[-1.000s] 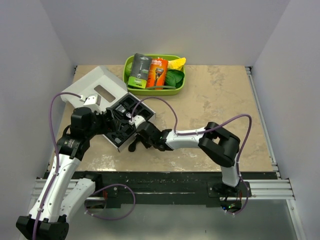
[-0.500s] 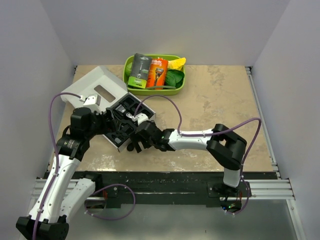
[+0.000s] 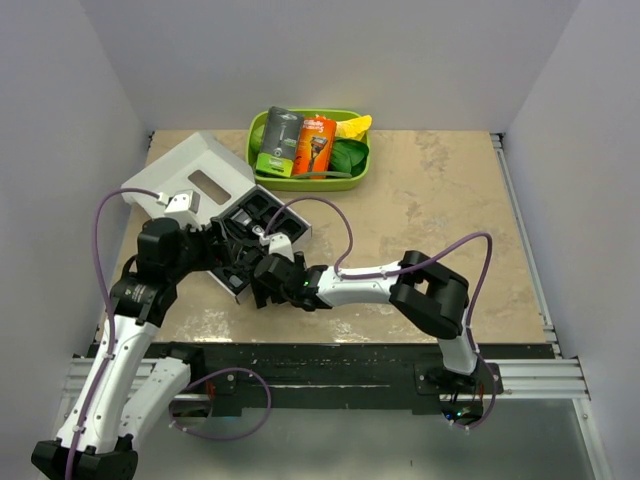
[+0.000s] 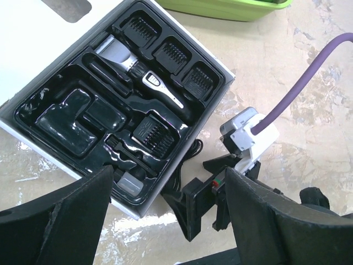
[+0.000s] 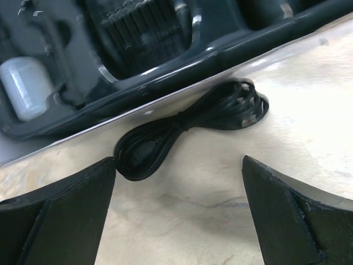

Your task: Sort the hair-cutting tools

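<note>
Right wrist view: the right gripper (image 5: 179, 165), fingers spread wide and empty, hangs over a coiled black cable (image 5: 187, 127) on the table (image 5: 220, 221), likely lining up to pick it. The hair clipper (image 4: 135, 72) lies nested in its recess of the black moulded tray (image 4: 55, 118). The left gripper (image 4: 168, 176), fingers apart, overlooks it.

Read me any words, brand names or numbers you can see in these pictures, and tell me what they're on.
No text reads clearly in any view.
Orange razor package: print there, too small and blurred to read.
Grey-and-green razor package: lettering too small to read.
Hair clipper, white box lid: no markings visible.
</note>
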